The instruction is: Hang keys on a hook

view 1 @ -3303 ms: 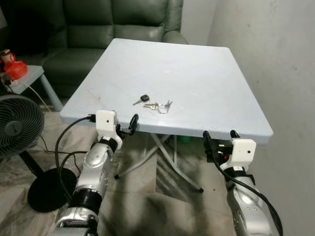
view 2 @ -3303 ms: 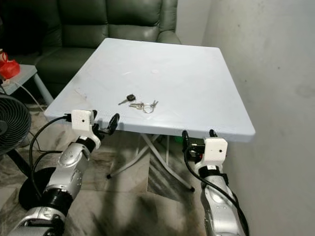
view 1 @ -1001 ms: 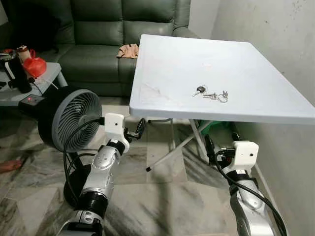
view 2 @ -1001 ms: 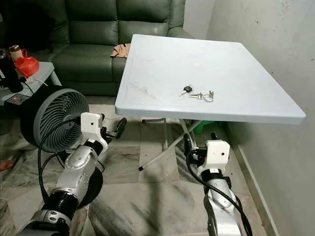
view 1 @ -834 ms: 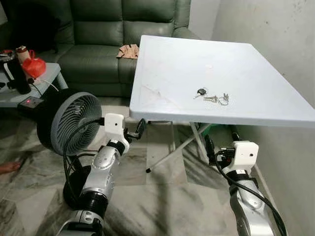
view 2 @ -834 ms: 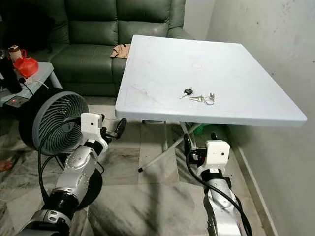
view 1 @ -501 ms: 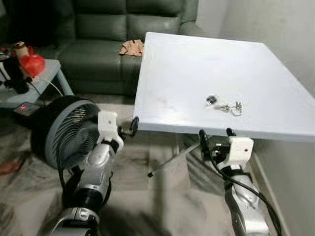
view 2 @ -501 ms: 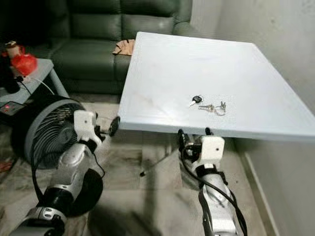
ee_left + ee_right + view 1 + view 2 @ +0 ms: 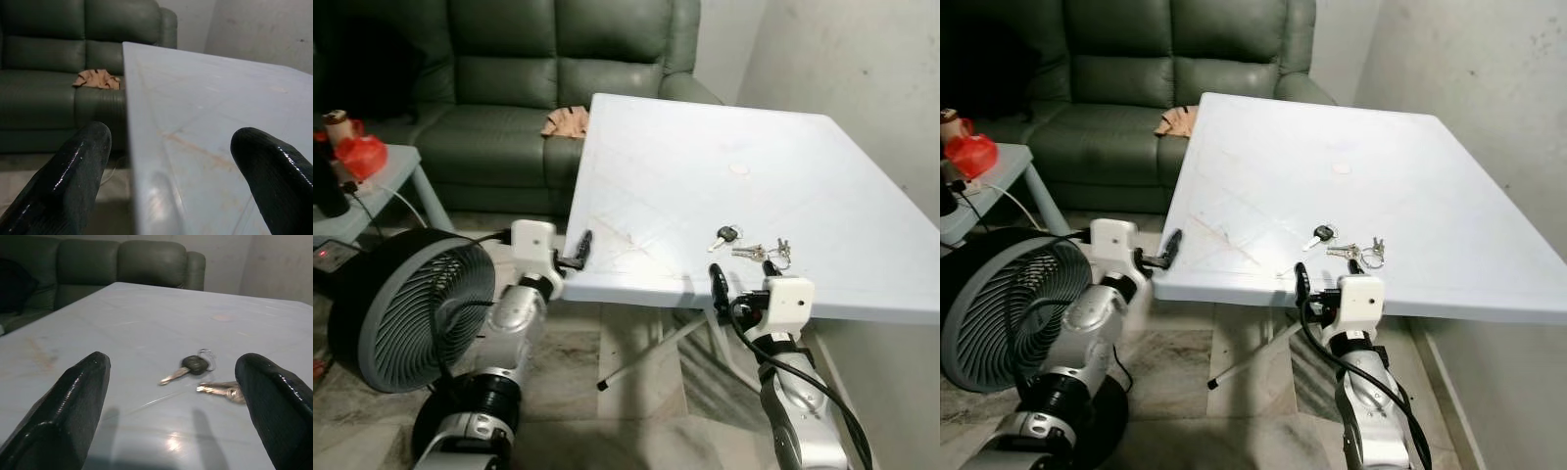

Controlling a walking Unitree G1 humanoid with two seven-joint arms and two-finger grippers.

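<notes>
Right wrist view: keys (image 9: 205, 377) lie flat on the white table (image 9: 122, 323), near its front edge.
Right gripper (image 9: 176, 396) hovers spread wide at that edge; left gripper (image 9: 166, 161), also spread, straddles the table's left edge.

Table (image 9: 685, 186): pale blue-white top with faint brownish streaks. Keys (image 9: 751, 248): silver metal, one with a black head. Sofa (image 9: 499, 88): dark green. Cloth (image 9: 565, 121) on the sofa: tan. Fan (image 9: 406, 308): grey grille, black centre. Left gripper (image 9: 576, 247) and right gripper (image 9: 742, 284): black fingers, white housings.
</notes>
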